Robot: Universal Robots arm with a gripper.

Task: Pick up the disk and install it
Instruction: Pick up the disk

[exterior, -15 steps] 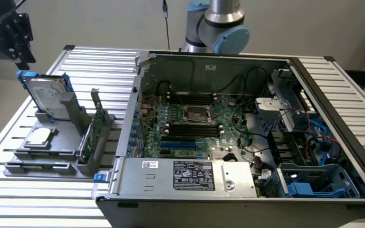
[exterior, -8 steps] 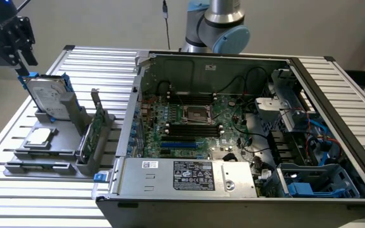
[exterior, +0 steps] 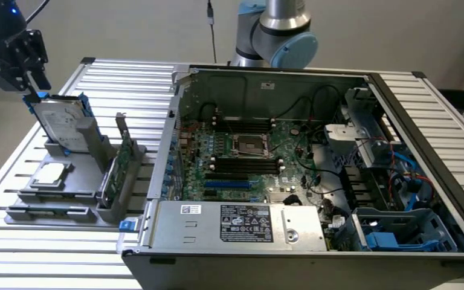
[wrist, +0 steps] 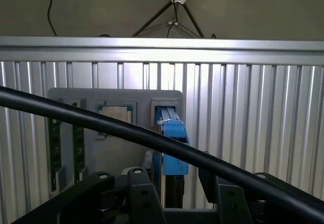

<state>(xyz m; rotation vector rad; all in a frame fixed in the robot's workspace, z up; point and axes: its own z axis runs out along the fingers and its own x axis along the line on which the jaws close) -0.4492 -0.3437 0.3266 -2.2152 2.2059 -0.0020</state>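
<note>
The disk (exterior: 58,124), a silver-grey drive with a white label and a blue frame, stands upright in a grey holder (exterior: 55,199) at the exterior view's left. My gripper (exterior: 32,84) hangs just above its top edge. Seen from the wrist, the disk (wrist: 172,143) is edge-on, a narrow blue strip. My gripper (wrist: 177,204) is open, its black fingers (wrist: 144,198) standing apart on either side of that strip with gaps showing. A black cable (wrist: 101,125) crosses in front of the disk.
The open computer case (exterior: 425,109) lies at the exterior view's right, with a blue drive bay (exterior: 401,232) in its near corner. A square processor chip (exterior: 49,174) and an upright green card (exterior: 111,175) share the holder on the slatted metal table (exterior: 119,78).
</note>
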